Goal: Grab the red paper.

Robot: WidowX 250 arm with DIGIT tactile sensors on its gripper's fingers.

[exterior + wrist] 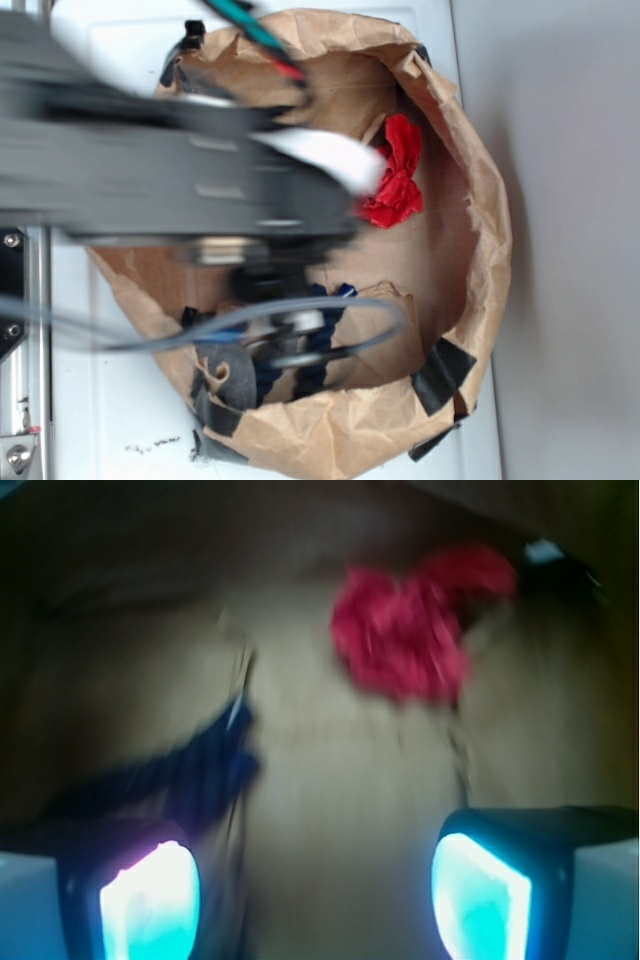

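Red paper [405, 630] lies ahead and right of the open, empty claw [315, 900], which should probably centre over it inside the brown paper bag [480, 200] before descending.

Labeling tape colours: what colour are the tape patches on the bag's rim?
Black tape patches, clearest in the exterior view.

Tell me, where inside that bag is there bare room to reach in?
Bare bag floor lies between the red paper and the dark blue scrap, ahead of the open end effector. It is crowded by the blue scraps and tape.
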